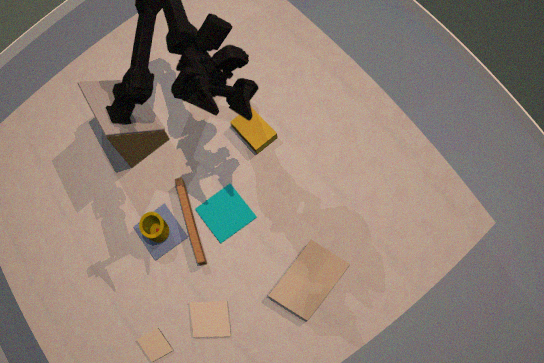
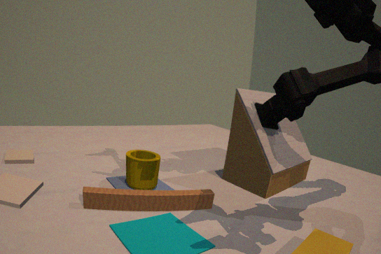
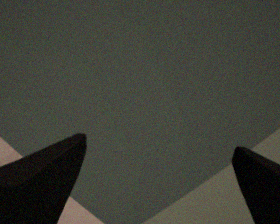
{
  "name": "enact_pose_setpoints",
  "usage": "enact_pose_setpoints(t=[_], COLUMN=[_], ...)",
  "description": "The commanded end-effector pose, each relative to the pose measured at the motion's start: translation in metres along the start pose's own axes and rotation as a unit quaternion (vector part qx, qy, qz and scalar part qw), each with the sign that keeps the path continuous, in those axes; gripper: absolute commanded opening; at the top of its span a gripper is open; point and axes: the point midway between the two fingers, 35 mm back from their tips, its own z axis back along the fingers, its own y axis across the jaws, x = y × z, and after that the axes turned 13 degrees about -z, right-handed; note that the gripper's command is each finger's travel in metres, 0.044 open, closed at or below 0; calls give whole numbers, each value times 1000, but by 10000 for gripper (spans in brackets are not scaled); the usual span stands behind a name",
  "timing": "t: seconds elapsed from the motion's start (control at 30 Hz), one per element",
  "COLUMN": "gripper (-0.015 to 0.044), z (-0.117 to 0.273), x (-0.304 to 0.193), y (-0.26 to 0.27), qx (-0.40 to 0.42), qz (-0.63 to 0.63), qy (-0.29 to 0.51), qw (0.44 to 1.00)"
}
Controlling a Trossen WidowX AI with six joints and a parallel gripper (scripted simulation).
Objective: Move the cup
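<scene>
Claw (image 3: 158, 170) is spread wide w/ nothing between its fingers; the wrist view shows only two dark fingertips at the bottom corners, against blank grey-green wall and slivers of pale surface. From the top view the arm (image 1: 150, 30) is a black mass near the far-left part of the table (image 1: 375, 155), fingers hard to separate from the wrist, tip just over the yellow block (image 1: 254, 130). In the exterior view the arm is cut off at the right edge and top.

Cup (image 2: 143, 168) stands upright on the blue-grey pad (image 2: 117, 182) toward the near-left part of the table; that pad is mostly hidden by the cup and the wooden bar (image 2: 147, 198) in the exterior view. Something red shows inside the cup from the top; marble count can't be made out. Teal pad (image 1: 226, 213) lies just across the bar. Wedge block (image 2: 262, 150) sits under the arm's base.
</scene>
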Motion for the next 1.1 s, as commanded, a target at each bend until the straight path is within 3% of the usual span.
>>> enact_pose_setpoints(t=[0.0, 0.27, 0.47, 0.67, 0.97, 1.07], gripper=[374, 167, 167, 167, 167, 167], z=[-2, -42, -32, 5, 76, 80], x=[-3, -127, -227, -307, -380, -386], y=[-1, -36, -59, -70, -62, -57], qx=[0, 34, 144, 293, 512, 539], qz=[5, 173, 244, 241, 124, 99], qy=[6, 255, 425, 531, 550, 540], qw=[1000, 951, 860, 758, 648, 639])
